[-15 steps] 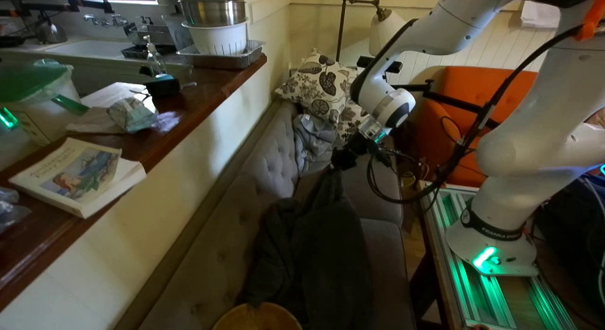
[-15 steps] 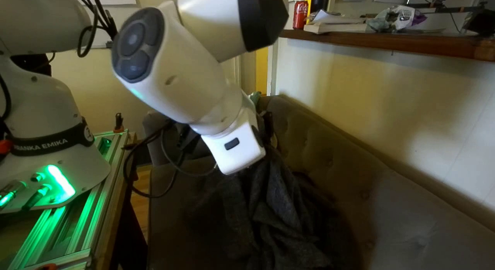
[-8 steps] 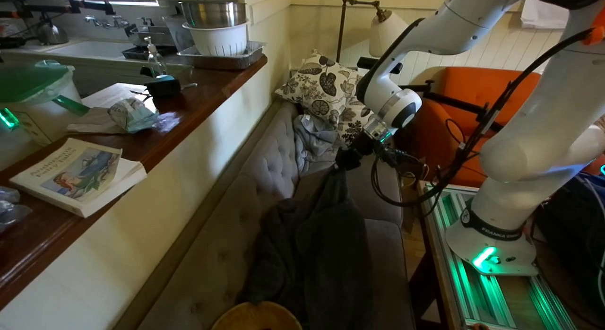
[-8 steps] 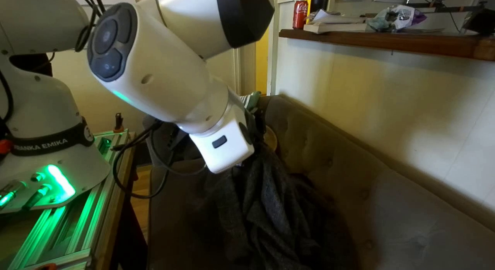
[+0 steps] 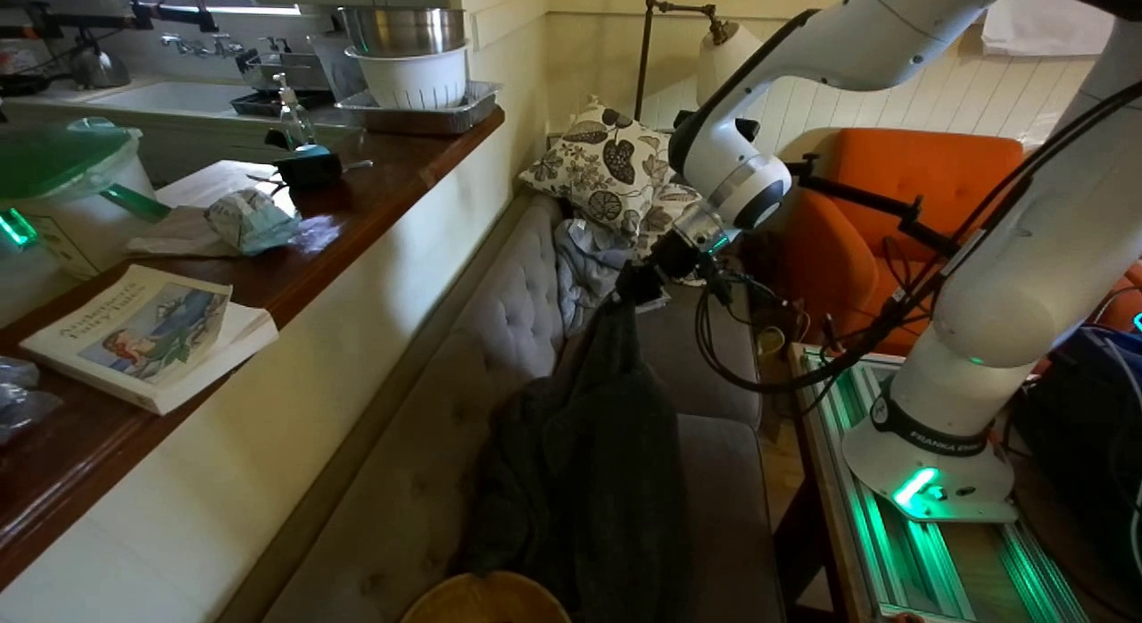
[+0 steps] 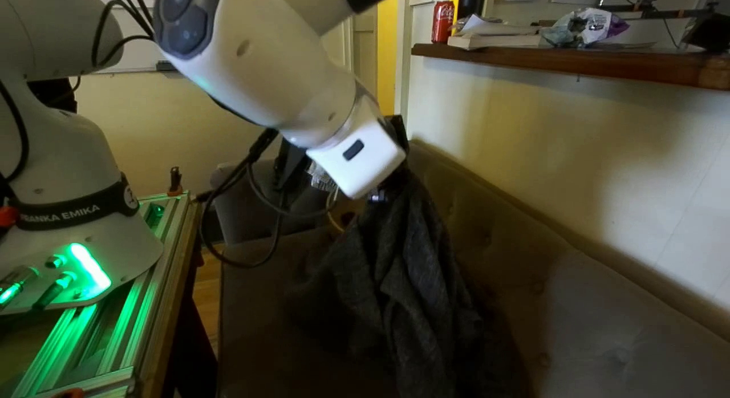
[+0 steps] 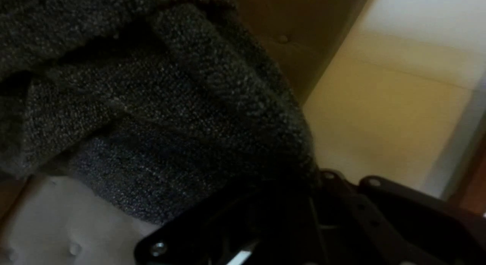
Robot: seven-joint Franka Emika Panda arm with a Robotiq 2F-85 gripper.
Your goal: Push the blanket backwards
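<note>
In an exterior view, a charcoal-grey woven blanket (image 5: 611, 467) lies heaped in soft folds along the seat of a grey, button-tufted fabric sofa (image 5: 508, 315), one part raised above it in a narrow peak; the black, angular tool (image 5: 630, 291) grasps that peak. At the sofa's far end are a cream cushion (image 5: 602, 159) printed with dark plant shapes and a crumpled pale-grey cloth (image 5: 586, 264); toward its near end shows a rounded, honey-brown, wood-like object (image 5: 486, 601). In an exterior view, the smooth white robot arm (image 6: 279, 73) hides most of the tool above the sofa, and the blanket drops below in deep, tapering pleats; a wood-edged desk (image 6: 128, 312) with ridged metal rails stands before the sofa. In the wrist view, the blanket's weave is coarse and flecked, running in between black fingers (image 7: 395, 206); beyond the sofa is a smooth cream wall (image 7: 383, 120).
</note>
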